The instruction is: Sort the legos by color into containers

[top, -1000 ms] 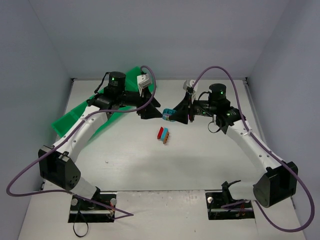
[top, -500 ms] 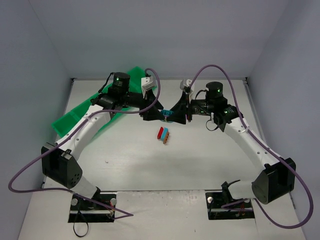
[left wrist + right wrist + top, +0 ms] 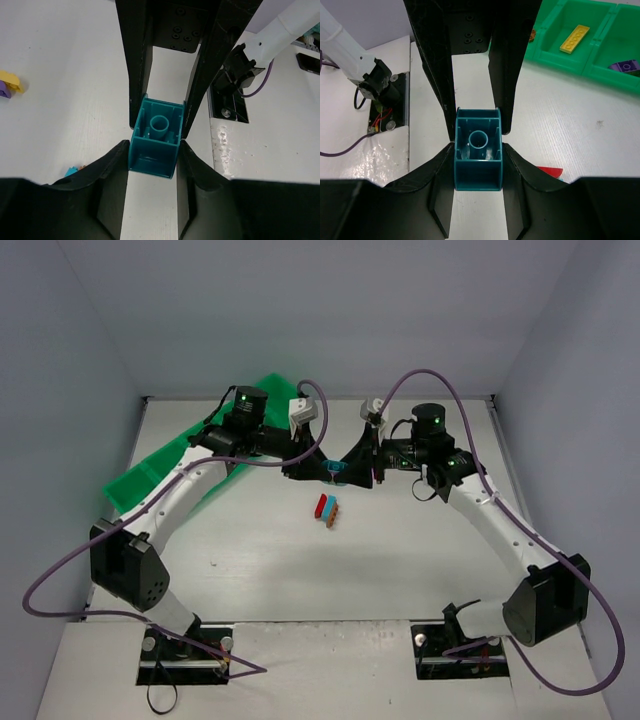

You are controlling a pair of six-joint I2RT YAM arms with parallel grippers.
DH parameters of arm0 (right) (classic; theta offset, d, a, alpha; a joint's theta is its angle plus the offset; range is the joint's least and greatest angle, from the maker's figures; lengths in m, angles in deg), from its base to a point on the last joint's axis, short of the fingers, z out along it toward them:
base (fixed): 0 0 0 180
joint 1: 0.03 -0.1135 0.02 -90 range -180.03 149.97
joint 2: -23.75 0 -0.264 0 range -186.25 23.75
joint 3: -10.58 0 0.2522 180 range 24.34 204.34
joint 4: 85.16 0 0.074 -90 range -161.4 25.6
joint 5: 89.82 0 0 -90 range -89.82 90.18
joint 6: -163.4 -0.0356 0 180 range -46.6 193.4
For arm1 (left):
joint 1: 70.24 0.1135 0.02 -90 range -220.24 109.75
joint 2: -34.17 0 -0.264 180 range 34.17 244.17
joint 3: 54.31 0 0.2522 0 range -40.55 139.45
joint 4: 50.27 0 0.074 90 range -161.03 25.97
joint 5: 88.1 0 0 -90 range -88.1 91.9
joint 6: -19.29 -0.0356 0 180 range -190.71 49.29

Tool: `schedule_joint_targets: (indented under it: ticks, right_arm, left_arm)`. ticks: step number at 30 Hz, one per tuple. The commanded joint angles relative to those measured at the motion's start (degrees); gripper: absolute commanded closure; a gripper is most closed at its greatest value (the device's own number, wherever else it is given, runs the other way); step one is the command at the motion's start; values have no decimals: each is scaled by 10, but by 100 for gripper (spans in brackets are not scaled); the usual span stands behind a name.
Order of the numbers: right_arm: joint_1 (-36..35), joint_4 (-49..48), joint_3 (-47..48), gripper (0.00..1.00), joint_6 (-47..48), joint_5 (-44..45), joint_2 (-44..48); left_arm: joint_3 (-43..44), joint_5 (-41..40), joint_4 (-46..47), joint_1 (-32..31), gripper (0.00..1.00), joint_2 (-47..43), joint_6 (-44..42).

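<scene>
Teal brick [image 3: 154, 135] pinched mid-air by left gripper [image 3: 152, 150] and right gripper [image 3: 478, 150]; looks like split/handover. Next: pull apart, drop in tray [image 3: 140, 480].

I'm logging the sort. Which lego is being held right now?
The teal brick, pinched in mid-air between the left gripper and right gripper. The red, blue and orange bricks lie loose on the table.

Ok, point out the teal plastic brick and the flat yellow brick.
Teal plastic brick [image 3: 479, 150]: right wrist view, hollow underside.
Flat yellow brick [image 3: 575, 38]: right wrist view, studded top.
</scene>
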Motion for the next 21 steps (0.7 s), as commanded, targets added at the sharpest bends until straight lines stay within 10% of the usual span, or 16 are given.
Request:
schedule_joint_targets:
  ticks: [1, 5, 13, 21]
  right_arm:
    - [-6, -34, 29, 94, 3, -30, -3]
    - [-5, -34, 28, 64, -10, -13, -6]
    - [31, -34, 20, 12, -46, 36, 2]
    - [92, -34, -15, 9, -98, 202, 48]
  left_arm:
    - [30, 14, 11, -4, 74, -4, -24]
    - [27, 9, 21, -4, 100, -5, -21]
    - [21, -23, 31, 17, 100, 4, -22]
    - [51, -243, 141, 81, 100, 63, 90]
